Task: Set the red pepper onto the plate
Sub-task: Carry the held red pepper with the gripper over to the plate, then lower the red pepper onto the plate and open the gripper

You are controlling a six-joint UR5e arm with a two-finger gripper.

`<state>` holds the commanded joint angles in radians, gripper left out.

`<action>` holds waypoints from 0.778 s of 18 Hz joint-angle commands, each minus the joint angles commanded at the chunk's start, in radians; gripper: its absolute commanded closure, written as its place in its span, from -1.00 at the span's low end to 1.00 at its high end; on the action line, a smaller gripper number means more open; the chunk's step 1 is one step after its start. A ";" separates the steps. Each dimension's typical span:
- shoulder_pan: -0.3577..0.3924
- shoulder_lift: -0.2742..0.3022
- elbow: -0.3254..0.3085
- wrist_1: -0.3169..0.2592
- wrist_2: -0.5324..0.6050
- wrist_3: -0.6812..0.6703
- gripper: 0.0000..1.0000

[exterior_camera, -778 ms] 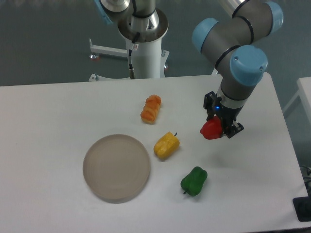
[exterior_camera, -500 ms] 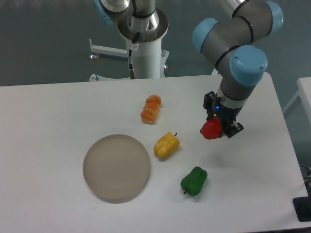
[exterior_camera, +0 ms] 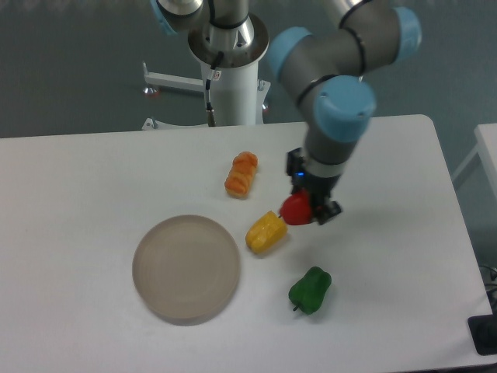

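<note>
My gripper is shut on the red pepper and holds it above the table, just right of the yellow pepper. The round beige-grey plate lies on the table to the lower left, well apart from the gripper. The gripper's fingers are partly hidden by the pepper and the wrist.
A green pepper lies at the lower right of the yellow one. An orange ridged toy lies behind, near the table's middle. The robot base stands at the back edge. The table's right edge is near.
The arm has swung left with the red pepper, from the right part of the table to just beside the yellow pepper. The other objects have not moved.
</note>
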<state>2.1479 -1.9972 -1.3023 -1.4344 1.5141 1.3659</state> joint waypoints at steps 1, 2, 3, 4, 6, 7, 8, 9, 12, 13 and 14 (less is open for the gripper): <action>-0.049 -0.009 -0.005 0.026 -0.002 -0.060 0.28; -0.068 -0.014 -0.015 0.046 0.000 -0.092 0.28; -0.094 -0.021 -0.032 0.086 0.000 -0.123 0.28; -0.115 -0.028 -0.040 0.106 0.000 -0.133 0.28; -0.144 -0.044 -0.046 0.124 0.000 -0.149 0.28; -0.158 -0.052 -0.046 0.124 0.002 -0.154 0.28; -0.167 -0.060 -0.046 0.124 0.002 -0.154 0.28; -0.177 -0.064 -0.048 0.124 0.000 -0.154 0.27; -0.207 -0.084 -0.060 0.124 -0.002 -0.180 0.26; -0.214 -0.086 -0.064 0.124 0.000 -0.182 0.25; -0.214 -0.086 -0.071 0.124 -0.002 -0.180 0.24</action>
<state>1.9344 -2.0831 -1.3729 -1.3100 1.5125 1.1858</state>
